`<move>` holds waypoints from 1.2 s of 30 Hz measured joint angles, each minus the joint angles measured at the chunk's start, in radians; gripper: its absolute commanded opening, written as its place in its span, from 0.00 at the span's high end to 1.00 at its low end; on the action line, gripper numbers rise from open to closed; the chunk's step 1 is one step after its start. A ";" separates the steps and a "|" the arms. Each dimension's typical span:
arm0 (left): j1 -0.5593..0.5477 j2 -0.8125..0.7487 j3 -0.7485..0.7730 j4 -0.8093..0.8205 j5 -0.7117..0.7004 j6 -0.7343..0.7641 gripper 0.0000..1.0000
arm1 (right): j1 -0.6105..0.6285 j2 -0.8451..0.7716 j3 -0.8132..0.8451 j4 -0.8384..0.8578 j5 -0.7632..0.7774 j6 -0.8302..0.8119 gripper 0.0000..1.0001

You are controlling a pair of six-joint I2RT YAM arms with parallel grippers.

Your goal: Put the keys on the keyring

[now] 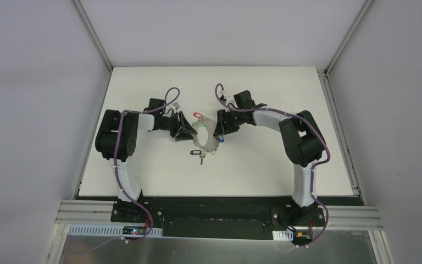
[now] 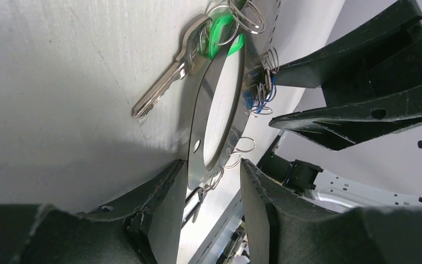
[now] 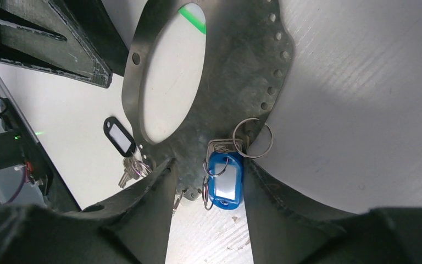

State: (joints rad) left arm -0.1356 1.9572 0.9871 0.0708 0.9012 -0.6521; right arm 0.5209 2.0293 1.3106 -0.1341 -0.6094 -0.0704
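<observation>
At the keyring (image 2: 209,118) from opposite sides, both arms' fingers (image 2: 162,190) are part open.

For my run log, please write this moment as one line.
left gripper: part open around keyring | right gripper: around blue-tag key, grip unclear | black-tag key: on table

White table (image 1: 143,165) in a grey-walled booth.
Aluminium posts (image 1: 90,33) at the back corners, metal rail (image 1: 88,212) along the near edge, even lighting.
</observation>
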 measured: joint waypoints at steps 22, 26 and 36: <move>0.012 0.002 -0.134 0.448 0.033 -0.215 0.94 | -0.032 0.031 -0.006 0.052 -0.103 0.064 0.53; 0.012 0.002 -0.133 0.467 0.043 -0.224 1.00 | -0.037 0.033 -0.007 0.055 -0.113 0.067 0.51; 0.010 -0.192 0.002 0.010 -0.045 0.082 1.00 | -0.098 -0.001 -0.034 0.040 -0.149 0.066 0.46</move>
State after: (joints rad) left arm -0.1253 1.7653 0.9894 0.0811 0.8562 -0.5705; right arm 0.4232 2.0281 1.2762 -0.0940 -0.7582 -0.0040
